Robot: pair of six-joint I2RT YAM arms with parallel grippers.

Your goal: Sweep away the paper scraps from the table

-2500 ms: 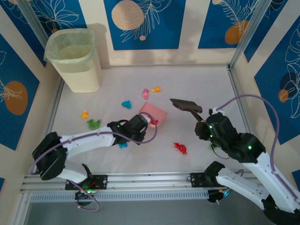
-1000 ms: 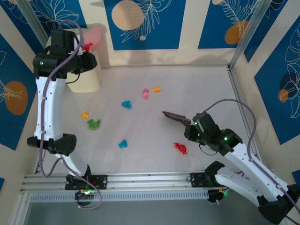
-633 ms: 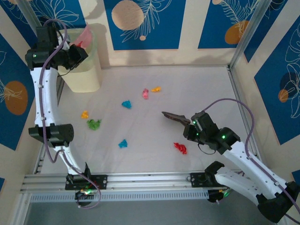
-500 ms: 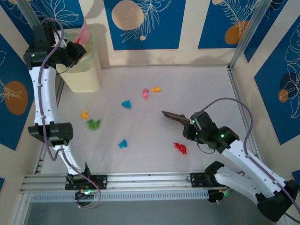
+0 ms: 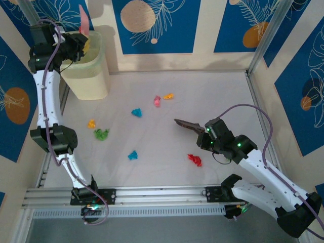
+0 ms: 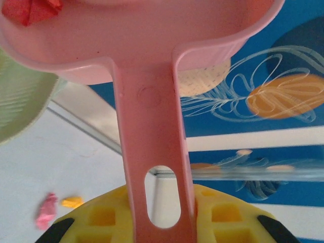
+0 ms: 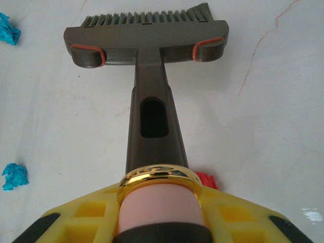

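Left gripper, pinching the dustpan, has tipped it upright over the bin; right gripper pinches the brush; 7 paper scraps remain.

A high rear camera overlooks the whole table, which both close wrist cameras also glimpse.
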